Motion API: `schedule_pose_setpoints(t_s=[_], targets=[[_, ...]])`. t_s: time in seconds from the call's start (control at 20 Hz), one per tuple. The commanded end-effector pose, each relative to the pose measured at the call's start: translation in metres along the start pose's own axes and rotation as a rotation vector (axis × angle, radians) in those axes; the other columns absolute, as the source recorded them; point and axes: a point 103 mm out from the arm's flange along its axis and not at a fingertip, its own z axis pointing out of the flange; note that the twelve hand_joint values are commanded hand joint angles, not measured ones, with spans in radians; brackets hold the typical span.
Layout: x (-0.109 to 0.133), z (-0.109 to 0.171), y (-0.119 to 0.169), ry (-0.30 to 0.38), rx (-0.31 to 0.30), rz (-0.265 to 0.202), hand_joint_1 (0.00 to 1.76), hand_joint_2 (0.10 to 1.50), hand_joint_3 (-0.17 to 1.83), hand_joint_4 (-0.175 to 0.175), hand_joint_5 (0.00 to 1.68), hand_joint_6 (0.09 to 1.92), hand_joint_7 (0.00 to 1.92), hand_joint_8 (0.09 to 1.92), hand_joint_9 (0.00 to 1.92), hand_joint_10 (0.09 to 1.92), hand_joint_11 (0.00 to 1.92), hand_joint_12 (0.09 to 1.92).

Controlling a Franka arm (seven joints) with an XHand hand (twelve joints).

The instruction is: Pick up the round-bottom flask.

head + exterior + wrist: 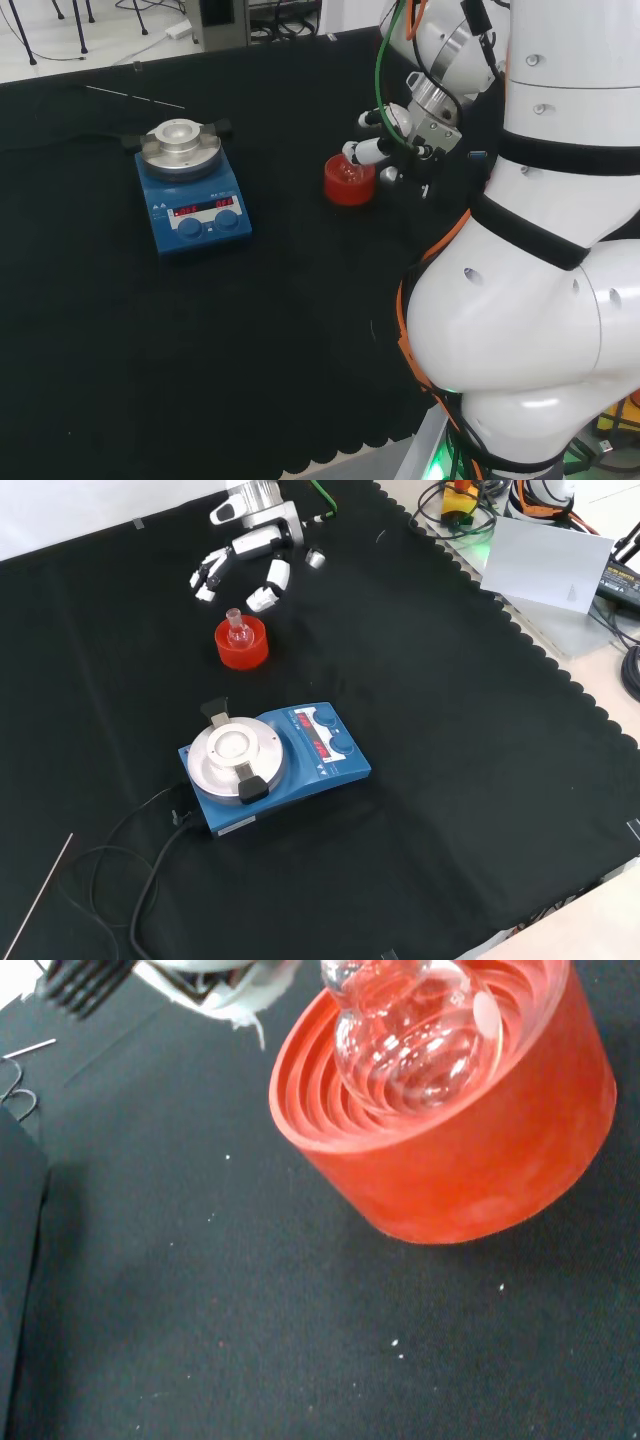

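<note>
Robot hand (pixel 243 562) spread wide, holding nothing | flask (pixel 236 626) upright in red stand (pixel 241 646) just below its fingertips, untouched | approach still under way; closing and lifting remain | hotplate (pixel 275 765) well apart

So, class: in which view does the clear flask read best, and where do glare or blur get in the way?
Wrist view: the round-bottom flask reads best, bright glints on its bulb inside the red ribbed stand; a blurred white part of the hand beside it. Front view: its neck is faint. Head view: the flask is hard to make out.
</note>
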Motion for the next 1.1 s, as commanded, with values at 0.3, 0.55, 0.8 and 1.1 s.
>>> schedule_pose_setpoints(t_s=[0.3, 0.55, 0.8, 1.1], targets=[[-0.009, 0.016, 0.008, 0.016, 0.005, -0.031, 0.94, 0.6, 0.78, -0.045, 0.54, 0.09, 0.1, 0.57, 0.26, 0.67, 0.0, 1.18], [-0.01, 0.016, 0.013, 0.025, 0.003, -0.038, 0.94, 0.61, 0.78, -0.045, 0.55, 0.09, 0.1, 0.56, 0.26, 0.67, 0.0, 1.19], [-0.013, 0.017, 0.016, 0.047, 0.005, -0.03, 0.94, 0.61, 0.78, -0.045, 0.56, 0.09, 0.11, 0.56, 0.28, 0.66, 0.0, 1.21], [-0.01, 0.021, 0.019, 0.052, 0.012, -0.032, 0.94, 0.61, 0.78, -0.044, 0.58, 0.09, 0.11, 0.55, 0.28, 0.65, 0.0, 1.23]])
